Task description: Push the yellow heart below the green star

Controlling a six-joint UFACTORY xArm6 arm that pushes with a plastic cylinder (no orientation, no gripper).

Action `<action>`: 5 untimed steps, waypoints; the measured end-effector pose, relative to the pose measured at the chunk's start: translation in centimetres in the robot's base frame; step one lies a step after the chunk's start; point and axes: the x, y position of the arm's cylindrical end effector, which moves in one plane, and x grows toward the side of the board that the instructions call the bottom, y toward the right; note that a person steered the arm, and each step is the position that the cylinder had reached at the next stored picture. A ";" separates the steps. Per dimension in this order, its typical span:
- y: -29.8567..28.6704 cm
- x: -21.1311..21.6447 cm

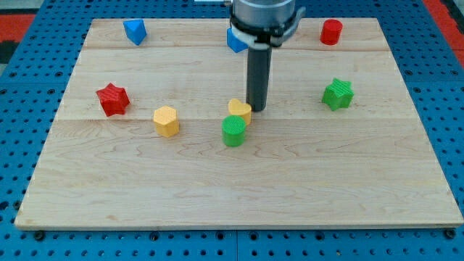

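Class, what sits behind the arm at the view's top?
A blue block, shape unclear; the arm hides most of it. My tip touches the yellow heart.

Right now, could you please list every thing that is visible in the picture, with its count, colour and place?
yellow heart: 1, yellow, board centre, touching the green cylinder's upper edge
green cylinder: 1, green, just below the yellow heart
green star: 1, green, the view's right, at mid height
yellow hexagon block: 1, yellow, left of centre
red star: 1, red, the view's left
blue block: 1, blue, top left; shape unclear
second blue block: 1, blue, top centre, partly hidden by the arm
red cylinder: 1, red, top right
wooden board: 1, light wood, on a blue perforated table
my tip: 1, dark rod, right against the yellow heart's right side
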 end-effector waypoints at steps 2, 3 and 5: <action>-2.0 -5.4; -4.6 -2.2; -2.2 3.2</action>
